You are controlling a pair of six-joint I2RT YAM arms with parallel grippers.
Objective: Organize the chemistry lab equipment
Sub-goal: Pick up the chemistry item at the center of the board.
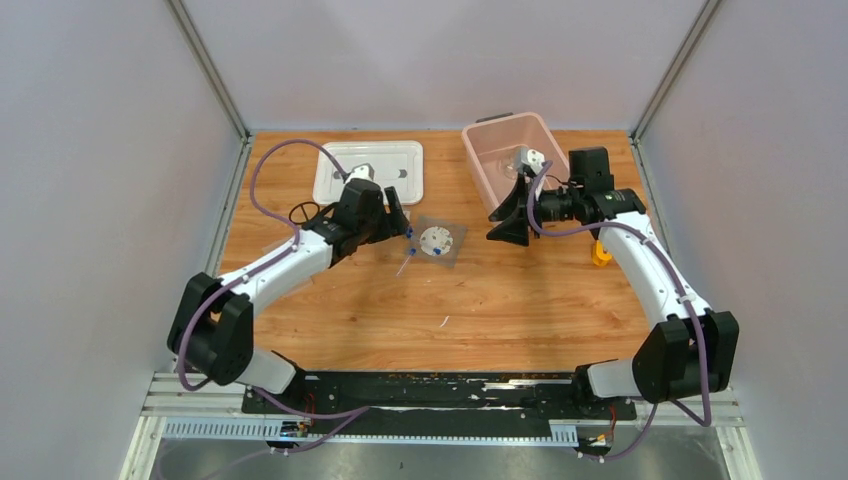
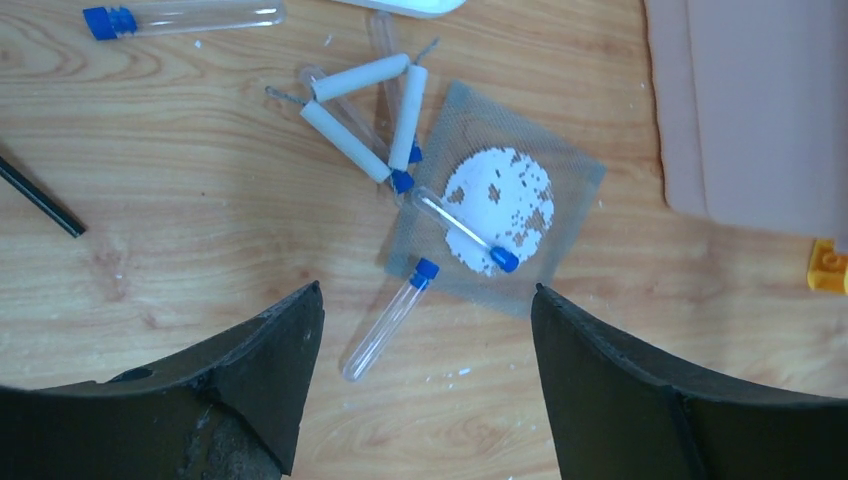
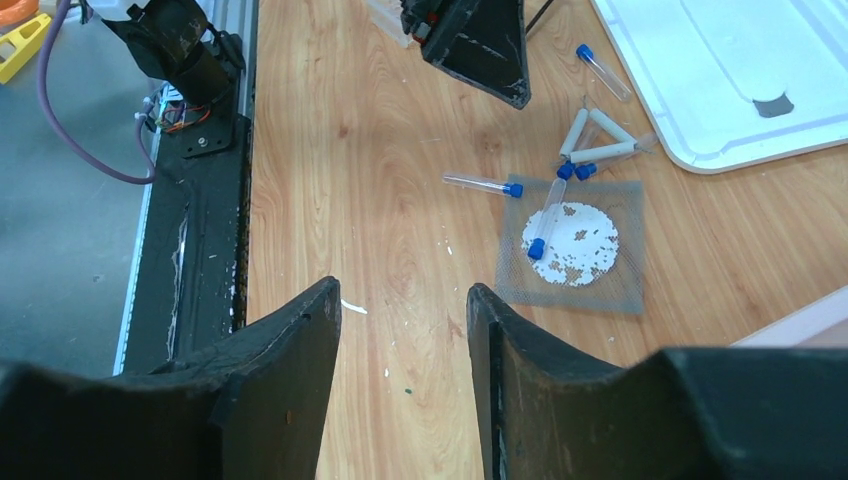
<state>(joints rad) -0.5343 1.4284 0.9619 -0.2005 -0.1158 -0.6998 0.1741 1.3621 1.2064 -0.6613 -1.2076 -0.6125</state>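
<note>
Blue-capped tubes (image 2: 389,320) lie on the surface (image 2: 150,210) just ahead of our left hand (image 2: 428,298), spread wide and empty; closing askew, we judge, could roll one off the mesh square (image 2: 572,185).

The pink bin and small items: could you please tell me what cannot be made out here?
- Top external: what lies in the pink bin, partly behind the right gripper.
- Left wrist: the orange object, cut off by the right edge.
- Left wrist: one thin black object, cut off by the left edge.
</note>
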